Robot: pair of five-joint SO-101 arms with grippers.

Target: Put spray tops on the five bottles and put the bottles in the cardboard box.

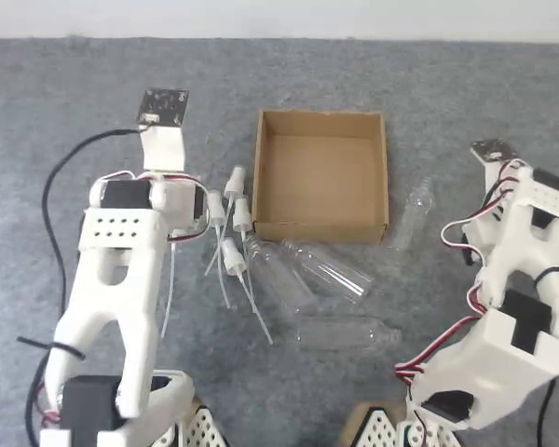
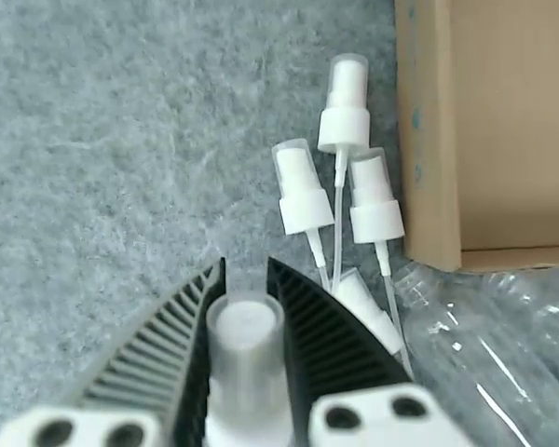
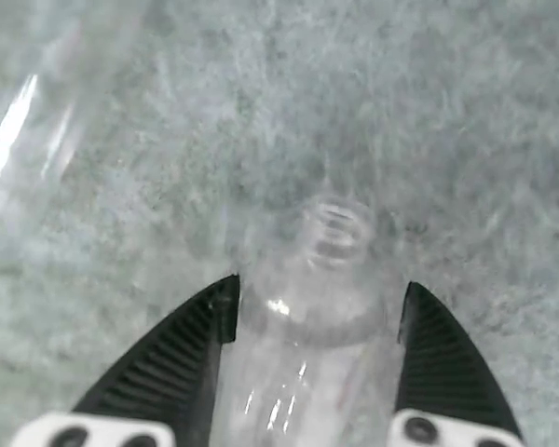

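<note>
Ribbed L gripper pinches spray top; R gripper open around clear bottle

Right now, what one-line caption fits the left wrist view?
Left gripper shut on a spray top, with loose spray tops lying beside the cardboard box and clear bottles.

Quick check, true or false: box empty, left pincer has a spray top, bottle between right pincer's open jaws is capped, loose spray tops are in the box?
The cardboard box is empty: true.
The left pincer grips a spray top: true.
The clear bottle between the right pincer's open jaws has a spray top on: false, its neck is bare.
The loose spray tops lie in the box: false, they lie on the carpet beside it.
</note>
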